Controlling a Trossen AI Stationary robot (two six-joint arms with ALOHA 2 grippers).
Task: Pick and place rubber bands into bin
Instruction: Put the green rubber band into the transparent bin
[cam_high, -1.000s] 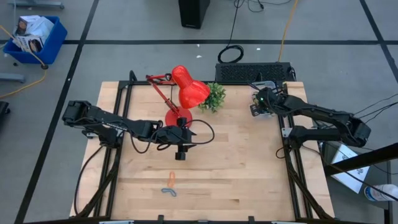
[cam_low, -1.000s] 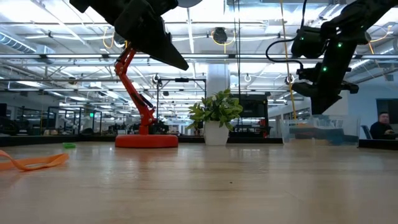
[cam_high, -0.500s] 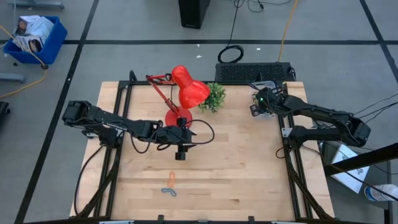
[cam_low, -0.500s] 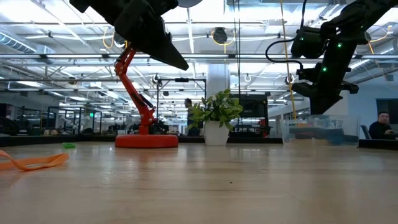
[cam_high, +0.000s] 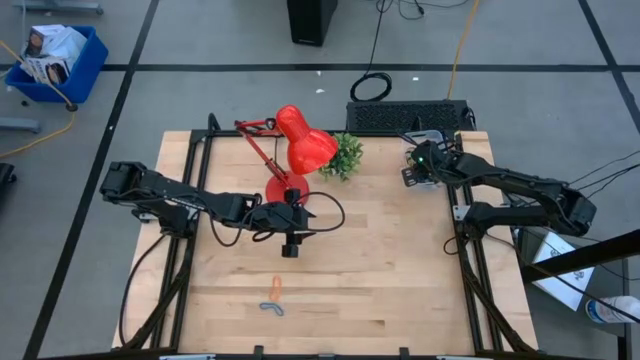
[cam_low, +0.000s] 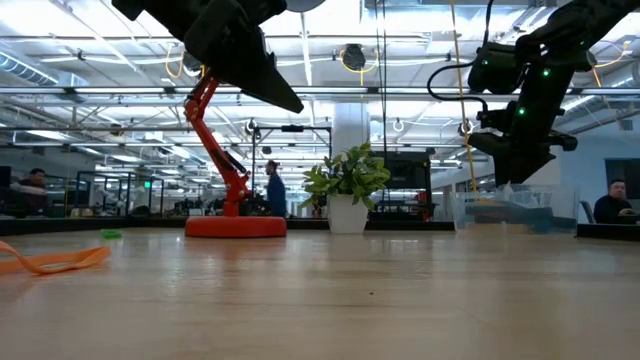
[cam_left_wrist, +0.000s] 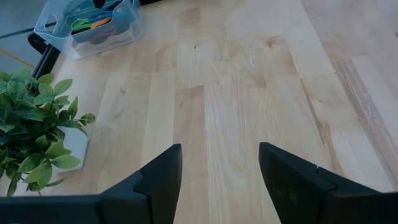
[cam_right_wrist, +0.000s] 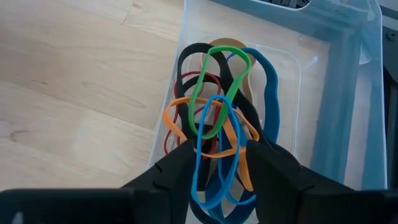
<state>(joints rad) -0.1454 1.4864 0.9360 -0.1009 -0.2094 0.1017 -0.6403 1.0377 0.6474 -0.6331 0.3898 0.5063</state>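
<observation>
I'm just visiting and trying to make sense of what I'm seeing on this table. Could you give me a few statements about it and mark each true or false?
1. The clear bin already holds rubber bands in several colours. True.
2. The right gripper hangs above the red lamp. False: it hangs above the bin at the table's far right corner; the red lamp stands further left.
3. An orange band and a blue band lie on the wood near the table's front edge. True.
4. The left gripper grips a green band. False: its fingers are open with only bare wood between them.
5. The potted plant stands beside the lamp's shade. True.
</observation>
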